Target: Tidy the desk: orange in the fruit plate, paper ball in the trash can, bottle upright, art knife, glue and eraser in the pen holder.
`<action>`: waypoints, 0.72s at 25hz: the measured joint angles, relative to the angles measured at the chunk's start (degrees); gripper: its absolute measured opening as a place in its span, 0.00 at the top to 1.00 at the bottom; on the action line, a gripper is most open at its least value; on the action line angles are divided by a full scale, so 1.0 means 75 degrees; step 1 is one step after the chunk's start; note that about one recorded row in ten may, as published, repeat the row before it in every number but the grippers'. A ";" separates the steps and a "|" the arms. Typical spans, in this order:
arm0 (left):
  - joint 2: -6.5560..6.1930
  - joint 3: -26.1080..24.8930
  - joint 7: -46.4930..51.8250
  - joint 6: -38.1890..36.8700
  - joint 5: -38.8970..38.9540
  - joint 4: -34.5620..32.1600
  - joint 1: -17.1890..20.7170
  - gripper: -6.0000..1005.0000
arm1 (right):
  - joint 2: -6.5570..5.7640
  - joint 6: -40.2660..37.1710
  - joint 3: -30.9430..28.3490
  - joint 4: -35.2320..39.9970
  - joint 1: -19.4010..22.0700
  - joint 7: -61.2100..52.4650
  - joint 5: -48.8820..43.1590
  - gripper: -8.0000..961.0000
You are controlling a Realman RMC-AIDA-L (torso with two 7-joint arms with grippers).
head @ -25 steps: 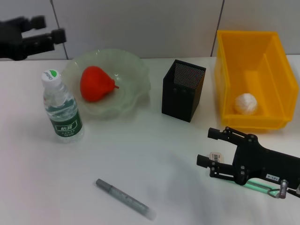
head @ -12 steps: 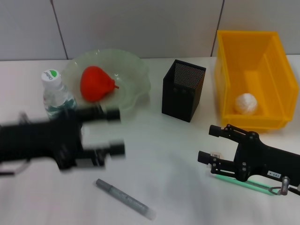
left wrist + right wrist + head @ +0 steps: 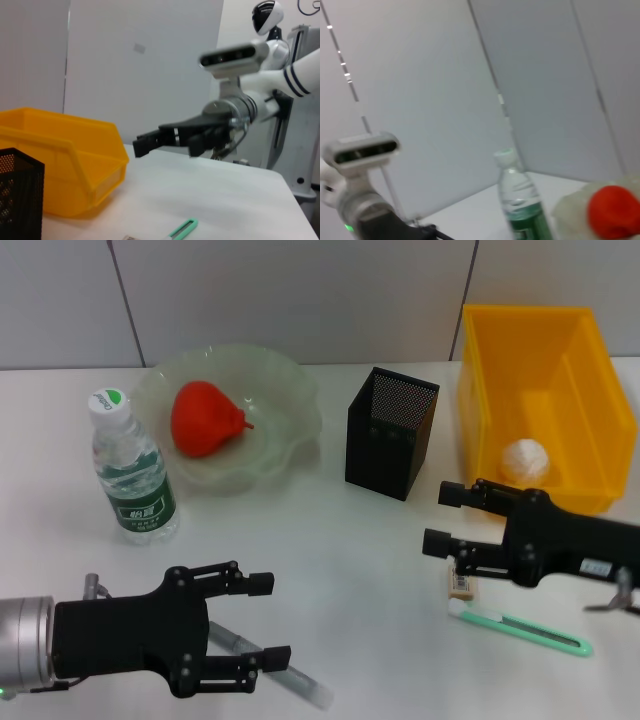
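The orange (image 3: 205,418) lies in the fruit plate (image 3: 290,380); the right wrist view shows this orange (image 3: 615,210) too. Inside the yellow trash can (image 3: 580,360) rests the paper ball (image 3: 524,460). The bottle (image 3: 130,475) stands upright at the left. The pen holder (image 3: 392,432) stands mid-table. My right gripper (image 3: 442,519) is open, just beyond the eraser (image 3: 460,582). A green art knife (image 3: 520,628) lies flat nearer the front. My left gripper (image 3: 268,620) is open low at the front left, over a grey glue stick (image 3: 295,682).
A white tiled wall runs behind the table. In the left wrist view the right gripper (image 3: 160,140) hangs beyond the trash can (image 3: 65,165) and pen holder (image 3: 17,190). Bare tabletop (image 3: 340,550) lies between the two grippers.
My left arm has swung from the back left down to the front left, over the glue stick. My right gripper has risen a little, still just beyond the eraser.
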State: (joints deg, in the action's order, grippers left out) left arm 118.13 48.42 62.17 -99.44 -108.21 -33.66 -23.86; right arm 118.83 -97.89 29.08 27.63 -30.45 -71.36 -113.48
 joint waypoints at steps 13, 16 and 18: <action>-0.0009 -0.0070 -0.0198 0.0061 0.0095 0.0352 0.0003 0.22 | -0.0413 -0.0822 0.2955 0.4236 -0.1468 -0.5903 -0.2225 0.24; -0.0009 -0.0112 -0.0184 0.0061 0.0098 0.0354 -0.0001 0.22 | -0.0386 -0.1234 0.2968 0.4415 -0.2081 -0.6572 -0.3318 0.24; -0.0011 -0.0299 -0.0174 0.0021 0.0103 0.0396 -0.0023 0.22 | -0.0329 -0.1376 0.3017 0.4436 -0.2381 -0.6835 -0.3943 0.24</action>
State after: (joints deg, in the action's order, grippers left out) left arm 118.05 46.18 60.87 -99.29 -107.45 -30.69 -24.03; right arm 116.36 -108.21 51.70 60.89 -48.31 -122.63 -143.05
